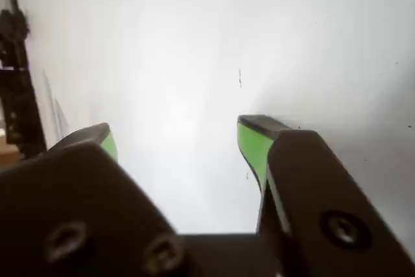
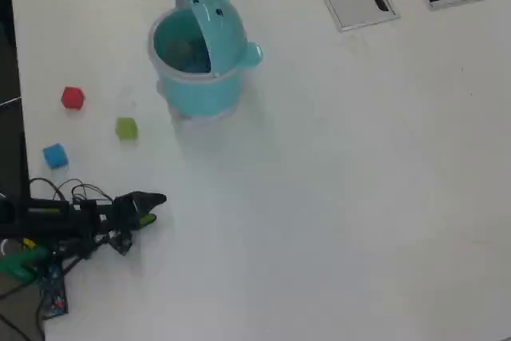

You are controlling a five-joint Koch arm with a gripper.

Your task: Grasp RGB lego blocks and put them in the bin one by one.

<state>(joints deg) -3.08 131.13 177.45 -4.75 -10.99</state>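
Gripper [image 1: 175,137] is open for you, empty over bare desk [image 2: 359,197] near its left edge. Red block [image 2: 73,97], green block [image 2: 126,128], blue block [image 2: 55,155] lie left of the bin [image 2: 201,57].

The worktop [image 2: 343,197] is white, smooth and matt. The bin [image 2: 200,89] looks like smooth plastic with a soft shine — so do the red block [image 2: 73,97], green block [image 2: 126,128] and blue block [image 2: 54,155]. The hand [image 1: 176,142] is matt black plastic with green pads [image 1: 249,144] and metal screws [image 1: 342,227].
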